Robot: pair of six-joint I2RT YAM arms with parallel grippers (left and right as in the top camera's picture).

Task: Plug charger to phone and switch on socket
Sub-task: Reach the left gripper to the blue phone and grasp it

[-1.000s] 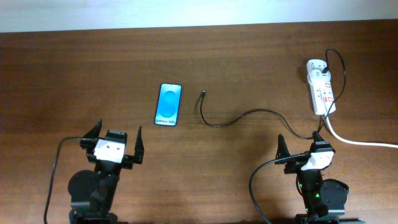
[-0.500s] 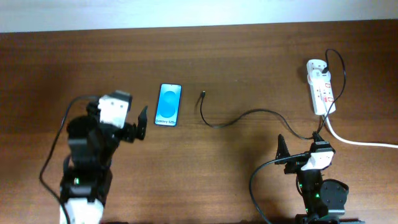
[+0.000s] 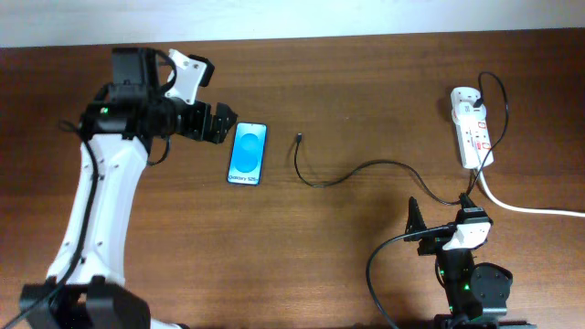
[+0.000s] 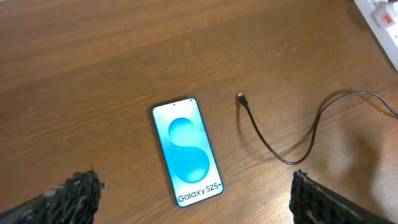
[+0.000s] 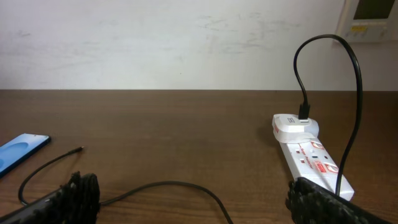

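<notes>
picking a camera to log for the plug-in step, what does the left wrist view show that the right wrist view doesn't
Only the left wrist: the whole phone from above, with its "Galaxy S25" text readable. Only the right wrist: the whole white adapter seated on the socket, the socket's red marks, and the wall behind. Both: the charger lying unplugged on the table, apart from the phone, and at least an edge of the phone and socket.

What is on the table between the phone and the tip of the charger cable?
Nothing; the overhead view shows bare table between phone and cable tip.
</notes>
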